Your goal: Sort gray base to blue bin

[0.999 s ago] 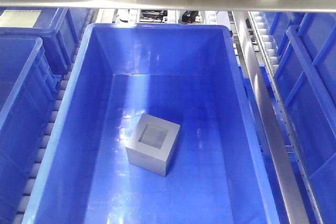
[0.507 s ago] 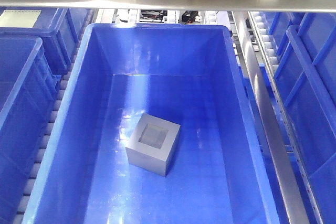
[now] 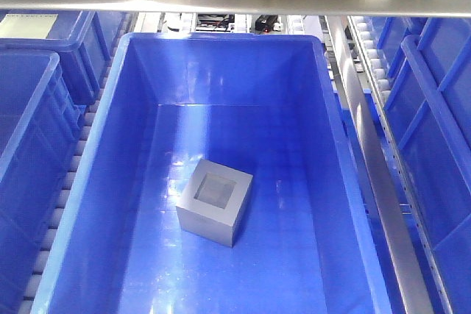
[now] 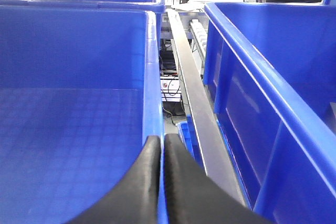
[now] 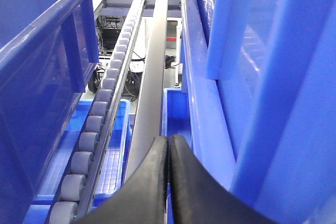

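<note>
Taking the blue bin (image 3: 221, 64) as my landmark and reading from its left: a neighbouring blue crate (image 3: 26, 130) stands just beside its left wall, with a line of conveyor rollers (image 3: 73, 174) between the two. Inside the blue bin, the gray base (image 3: 215, 201) sits flat on the floor, a little left of the middle and toward the near end, its shallow recessed face up, clear of all four walls. To the right of the bin runs a steel rail (image 3: 383, 196), and beyond that more blue crates (image 3: 434, 108). Neither of my arms shows in the front view. My left gripper (image 4: 161, 182) has its two black fingers pressed together with nothing between them, hanging over the rim of a bin wall (image 4: 152, 77); my right gripper (image 5: 169, 182) is likewise closed and empty, poised over the rail (image 5: 152, 77) with a roller track (image 5: 100, 114) on its left. If this is the target bin, I judge the sort already done, so the main risk is needless motion: reaching back in would nudge the cube or catch its sharp edges. My closed fingers also sit close to rims and rail, so a careless withdrawal could clip plastic or steel. If instead another bin is meant, closed fingers could not take the cube; I would have to open first, and the glossy floor may let it slide.
</note>
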You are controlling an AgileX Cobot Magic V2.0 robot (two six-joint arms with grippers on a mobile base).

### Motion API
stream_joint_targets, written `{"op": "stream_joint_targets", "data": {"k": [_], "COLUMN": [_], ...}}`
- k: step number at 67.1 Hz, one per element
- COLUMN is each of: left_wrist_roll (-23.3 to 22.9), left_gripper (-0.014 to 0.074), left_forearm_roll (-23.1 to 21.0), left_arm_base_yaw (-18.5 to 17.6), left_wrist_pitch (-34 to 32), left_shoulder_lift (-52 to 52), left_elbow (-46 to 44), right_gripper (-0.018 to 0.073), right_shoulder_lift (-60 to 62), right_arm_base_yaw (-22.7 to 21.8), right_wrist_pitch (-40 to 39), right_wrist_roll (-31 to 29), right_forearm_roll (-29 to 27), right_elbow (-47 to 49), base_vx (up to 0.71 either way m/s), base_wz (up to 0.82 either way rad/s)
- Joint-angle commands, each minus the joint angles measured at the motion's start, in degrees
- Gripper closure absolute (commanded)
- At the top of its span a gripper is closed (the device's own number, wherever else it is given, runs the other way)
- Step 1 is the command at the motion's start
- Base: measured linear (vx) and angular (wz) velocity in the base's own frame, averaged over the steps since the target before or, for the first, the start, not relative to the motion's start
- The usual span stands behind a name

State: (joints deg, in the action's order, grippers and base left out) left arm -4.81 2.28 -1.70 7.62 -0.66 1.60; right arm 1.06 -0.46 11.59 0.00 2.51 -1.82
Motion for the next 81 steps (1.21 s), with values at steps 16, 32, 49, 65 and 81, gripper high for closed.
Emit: {"op": "stream_joint_targets", "data": {"k": [16, 32, 49, 65, 81], "left_wrist_roll": [0.0, 0.0, 0.0, 0.0, 0.0], "left_gripper": [0.0603, 0.0603, 0.0603, 0.0603, 0.0603], "left_forearm_roll": [-0.6, -0.6, -0.6, -0.6, -0.6], "left_arm_base_yaw": [0.1, 0.1, 0.1, 0.1, 0.1], "left_wrist_pitch": [-3.8, -3.8, -3.8, -3.8, -3.8], "left_shoulder_lift": [-1.0, -1.0, -1.0, -1.0, -1.0], "left_elbow": [-0.7, -0.7, -0.7, -0.7, -0.7], "right_gripper": [0.0564, 0.0564, 0.0564, 0.0564, 0.0564], "right_shoulder_lift": [0.4, 0.4, 0.4, 0.4, 0.4], "right_arm_base_yaw": [0.2, 0.2, 0.2, 0.2, 0.2], "right_wrist_pitch": [-4.3, -4.3, -4.3, -4.3, -4.5], "right_wrist_roll": [-0.7, -0.7, -0.7, -0.7, -0.7], "right_forearm_roll": [0.5, 0.5, 0.5, 0.5, 0.5], "right_elbow": [-0.3, -0.3, -0.3, -0.3, -0.3], "base_vx": [0.0, 0.0, 0.0, 0.0, 0.0], "base_wz": [0.0, 0.0, 0.0, 0.0, 0.0]}}
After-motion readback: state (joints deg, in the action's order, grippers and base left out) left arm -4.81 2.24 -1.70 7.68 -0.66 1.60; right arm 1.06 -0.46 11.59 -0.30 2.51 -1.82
